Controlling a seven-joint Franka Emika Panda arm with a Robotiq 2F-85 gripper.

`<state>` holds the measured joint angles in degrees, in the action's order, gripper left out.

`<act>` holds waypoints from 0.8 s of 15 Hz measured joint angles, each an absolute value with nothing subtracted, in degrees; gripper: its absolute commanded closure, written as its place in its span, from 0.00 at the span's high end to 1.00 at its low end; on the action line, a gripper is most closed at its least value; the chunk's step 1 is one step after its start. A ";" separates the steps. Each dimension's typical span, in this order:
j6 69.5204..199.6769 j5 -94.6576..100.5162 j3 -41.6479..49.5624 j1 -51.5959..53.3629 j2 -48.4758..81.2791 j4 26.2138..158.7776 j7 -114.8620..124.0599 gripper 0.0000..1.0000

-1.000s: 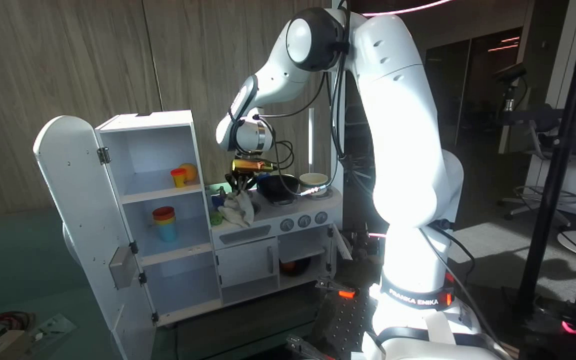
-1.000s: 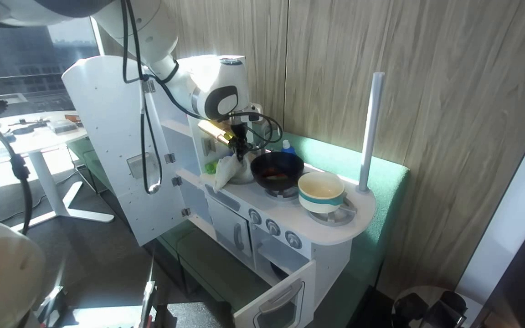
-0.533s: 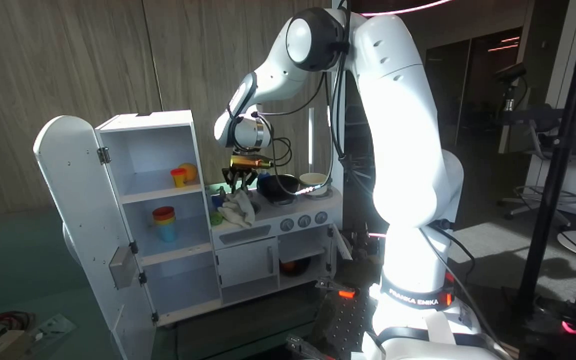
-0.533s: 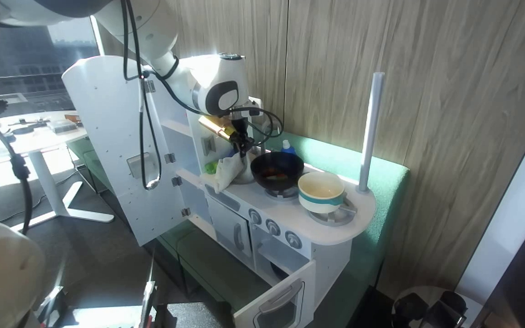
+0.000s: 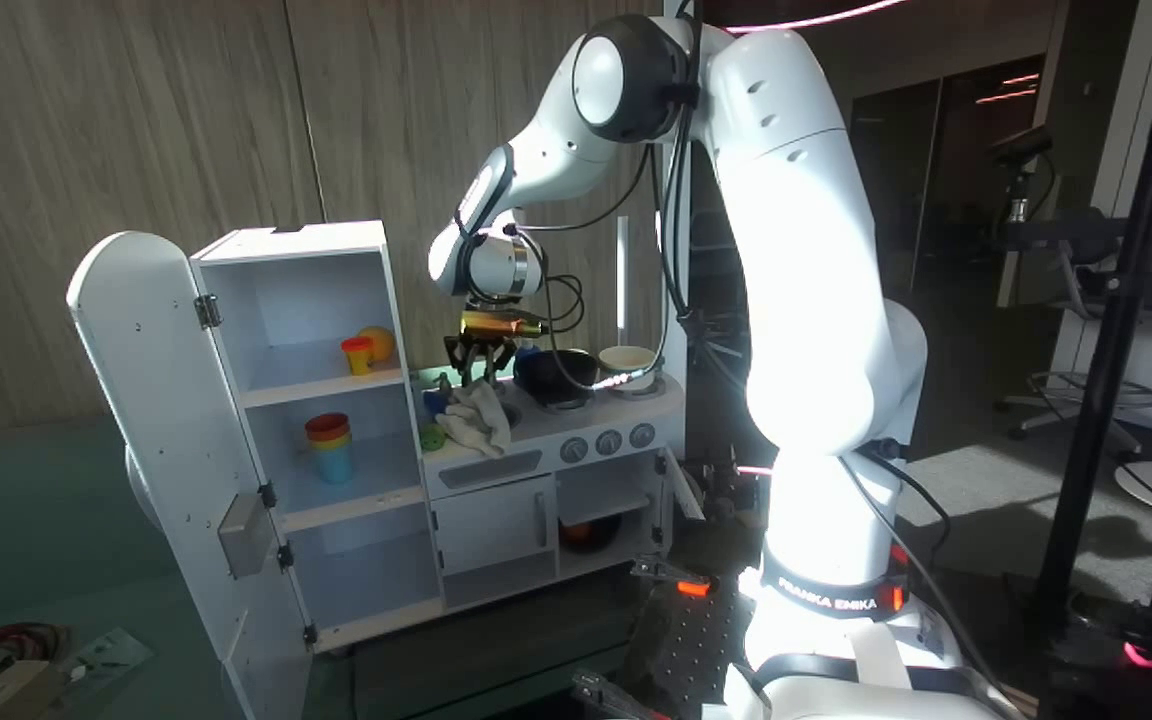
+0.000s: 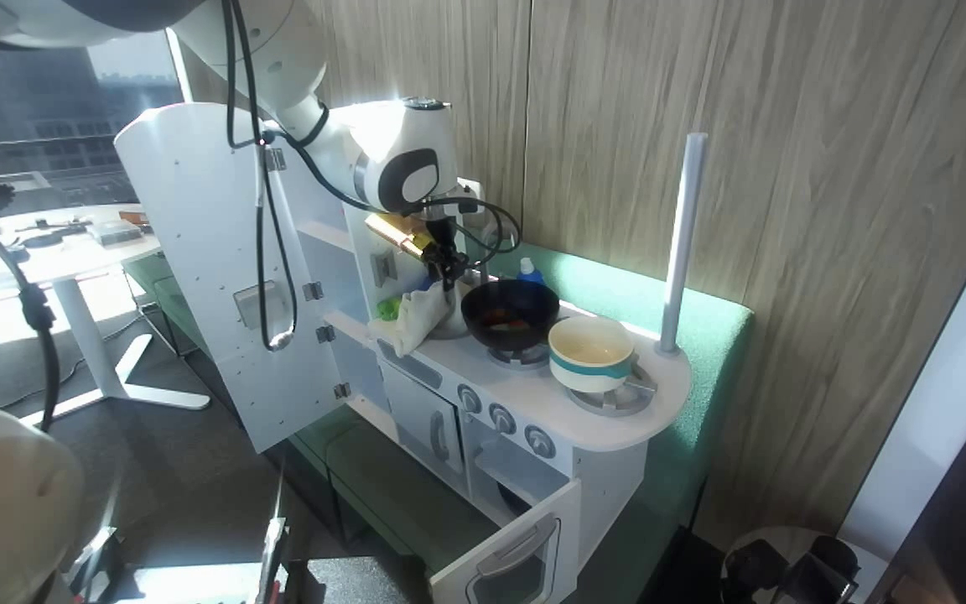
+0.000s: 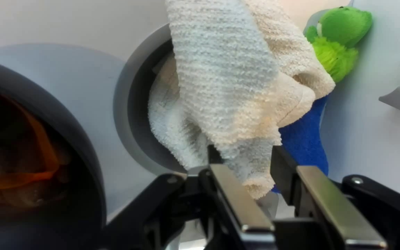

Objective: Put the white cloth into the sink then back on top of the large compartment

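Note:
The white cloth [image 7: 221, 69] lies bunched partly in the round grey sink [image 7: 121, 104] and spreads over its rim onto the counter; it also shows in both exterior views [image 5: 476, 418] [image 6: 420, 317]. My gripper [image 7: 246, 158] points down at the cloth's near end. Its fingers [image 7: 283, 170] stand apart, with cloth showing between and below them; whether they touch it I cannot tell. The gripper also shows over the sink in both exterior views [image 5: 478, 378] [image 6: 448, 281]. The large compartment [image 5: 336, 240] is the tall white cabinet beside the counter, with its door open.
A black pan [image 6: 510, 315] stands close beside the sink, and a cream pot [image 6: 592, 369] is past it. A green toy [image 7: 342, 29] and a blue item [image 7: 306, 139] lie against the cabinet wall. The cabinet door [image 6: 189, 210] and lower oven door [image 6: 516, 554] stand open.
Between one second and half a second ago, my gripper rose slightly and its fingers spread, while the cloth stayed in the sink. Since then nothing has visibly moved.

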<state>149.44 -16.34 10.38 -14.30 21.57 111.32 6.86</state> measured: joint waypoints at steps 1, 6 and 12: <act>149.66 -15.11 10.62 -14.12 22.50 110.79 8.31 0.82; 147.71 -10.27 11.84 -13.30 33.74 100.37 15.48 1.00; 137.61 -9.68 12.86 -13.47 40.81 91.48 17.79 1.00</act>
